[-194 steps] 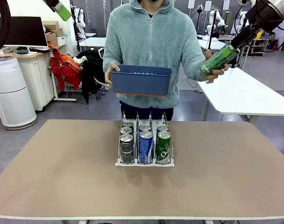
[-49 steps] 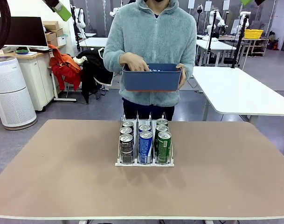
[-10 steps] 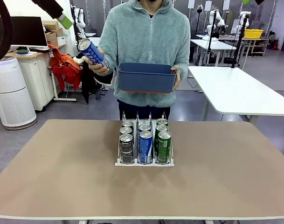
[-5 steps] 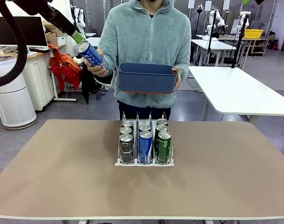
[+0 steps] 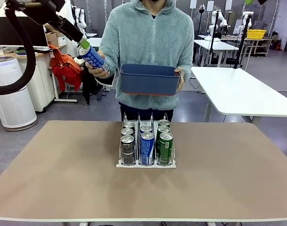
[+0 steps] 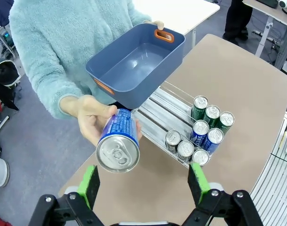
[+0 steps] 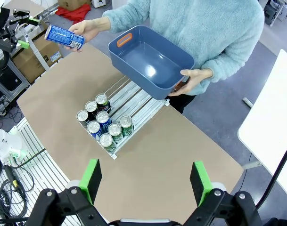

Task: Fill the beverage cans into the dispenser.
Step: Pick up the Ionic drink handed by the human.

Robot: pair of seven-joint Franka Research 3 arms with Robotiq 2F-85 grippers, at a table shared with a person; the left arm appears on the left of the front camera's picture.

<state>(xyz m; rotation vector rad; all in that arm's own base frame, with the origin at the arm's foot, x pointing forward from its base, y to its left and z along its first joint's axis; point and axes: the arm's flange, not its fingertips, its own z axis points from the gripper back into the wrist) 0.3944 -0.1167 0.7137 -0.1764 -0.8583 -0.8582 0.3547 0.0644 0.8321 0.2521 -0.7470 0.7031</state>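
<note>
A person's hand (image 5: 98, 67) holds out a blue beverage can (image 5: 93, 57), tilted, above the table's far left. My left gripper (image 5: 81, 43) is open right at the can's silver top. In the left wrist view the can (image 6: 118, 147) lies just ahead of my open left gripper (image 6: 144, 183), its top facing me. The white dispenser (image 5: 146, 165) stands mid-table with several dark, blue and green cans (image 5: 147, 148) in three lanes, also seen as the dispenser (image 7: 134, 101). High above the table, my right gripper (image 7: 145, 181) is open and holds nothing.
The person's other hand holds a dark blue tub (image 5: 149, 78) over the dispenser's far end; the tub (image 6: 136, 63) looks empty. The brown table (image 5: 63, 179) has wide free room on both sides of the rack. A white table (image 5: 242, 96) stands at the back right.
My left arm has come down and to the right, bringing its gripper up to the blue can's top. The person's hand has picked up the can. The tub has passed to the person's other hand, and the rack has stayed put.
</note>
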